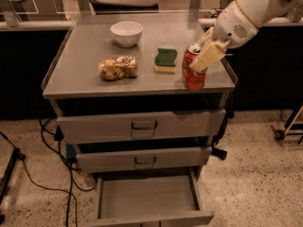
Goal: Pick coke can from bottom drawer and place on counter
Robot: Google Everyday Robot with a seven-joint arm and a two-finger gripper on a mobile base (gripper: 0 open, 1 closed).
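The red coke can [192, 73] is upright at the front right of the grey counter [85, 74], held in my gripper [202, 56]. The gripper comes in from the upper right on a white arm, and its pale fingers [208, 56] are shut around the can's upper part. I cannot tell whether the can's base touches the counter. The bottom drawer [147, 200] is pulled open below and its floor is bare.
A white bowl [127, 33] stands at the back of the counter. A snack bag [118, 67] lies left of centre and a green-and-yellow sponge [165, 60] lies just left of the can. Two upper drawers [142, 126] are shut. Cables lie on the floor at left.
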